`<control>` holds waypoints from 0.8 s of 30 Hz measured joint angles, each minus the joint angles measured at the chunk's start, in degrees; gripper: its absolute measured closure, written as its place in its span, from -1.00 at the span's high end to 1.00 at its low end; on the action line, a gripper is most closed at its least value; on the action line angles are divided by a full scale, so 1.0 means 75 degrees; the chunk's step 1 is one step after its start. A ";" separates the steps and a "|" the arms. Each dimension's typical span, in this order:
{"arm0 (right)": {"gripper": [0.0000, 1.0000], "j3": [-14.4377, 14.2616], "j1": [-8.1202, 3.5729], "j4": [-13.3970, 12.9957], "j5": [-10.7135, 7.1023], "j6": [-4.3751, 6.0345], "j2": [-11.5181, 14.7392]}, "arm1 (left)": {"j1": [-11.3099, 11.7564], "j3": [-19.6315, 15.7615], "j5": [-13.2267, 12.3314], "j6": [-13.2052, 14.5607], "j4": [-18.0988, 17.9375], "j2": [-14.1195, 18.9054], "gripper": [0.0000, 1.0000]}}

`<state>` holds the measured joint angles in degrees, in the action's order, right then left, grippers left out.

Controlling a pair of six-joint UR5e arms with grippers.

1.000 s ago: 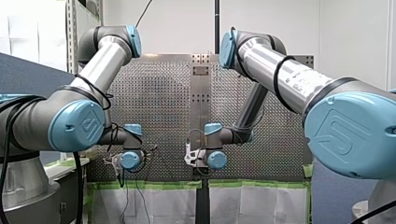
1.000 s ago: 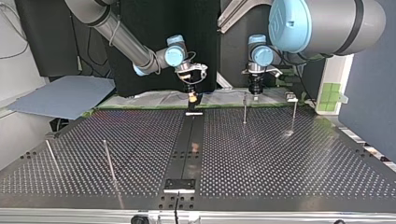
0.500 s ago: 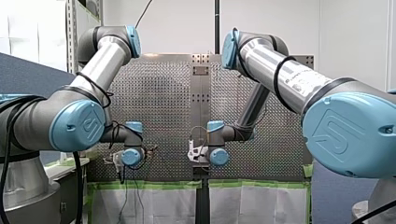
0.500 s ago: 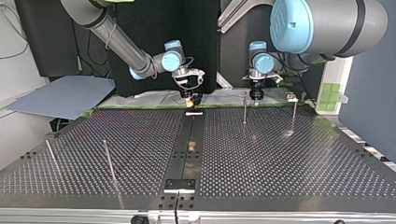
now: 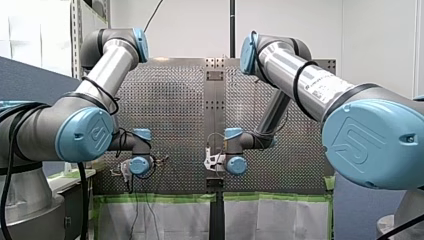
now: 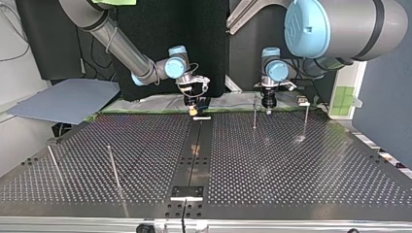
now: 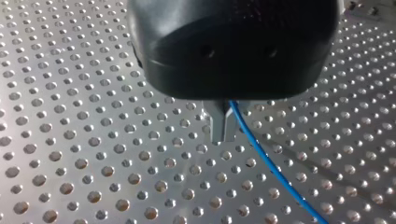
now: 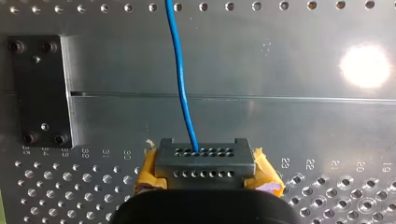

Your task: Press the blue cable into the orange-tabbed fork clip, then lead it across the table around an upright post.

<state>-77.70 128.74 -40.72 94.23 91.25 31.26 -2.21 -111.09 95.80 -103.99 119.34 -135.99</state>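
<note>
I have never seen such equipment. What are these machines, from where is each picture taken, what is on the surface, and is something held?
These are two robot arms, the left arm and the right arm, at a metal table full of small holes. The front picture is taken from behind the arms, over the table. The top picture is taken from across the table, facing them, so left and right are crossed there. The other two come from cameras on the wrists, looking along each claw. Thin upright posts stand on the table. The left claw, black with metal fingers, is shut on a blue cable; the right claw, with yellow pads, grips a black block with the blue cable running into it.
</note>
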 joint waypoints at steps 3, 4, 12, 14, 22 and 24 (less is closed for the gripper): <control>-1.00 0.0000 -0.0002 0.0002 0.0000 0.0000 0.0000 | 0.0058 0.0002 -0.0123 0.0067 0.0084 0.0000 -0.09; -1.00 -0.0001 -0.0002 0.0001 0.0000 0.0000 0.0000 | 0.0075 0.0002 -0.0171 0.0084 0.0118 0.0000 0.29; -1.00 -0.0005 -0.0004 0.0003 0.0000 0.0000 0.0000 | 0.0168 -0.0010 -0.0174 0.0218 0.0634 0.0000 1.00; -1.00 -0.0005 -0.0005 0.0004 0.0000 0.0000 0.0000 | 0.0172 -0.0027 -0.0227 0.0224 0.0766 0.0000 1.00; -1.00 -0.0006 -0.0007 0.0034 -0.0011 0.0000 0.0000 | 0.0218 -0.0446 -0.0769 0.0273 0.1152 0.0008 1.00; -1.00 -0.0006 -0.0006 0.0036 -0.0011 0.0000 0.0000 | 0.0233 -0.0595 -0.0919 0.0285 0.1084 0.0009 1.00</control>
<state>-77.75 128.70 -40.45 94.15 91.25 31.26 -0.46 -115.55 88.90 -101.85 127.47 -135.92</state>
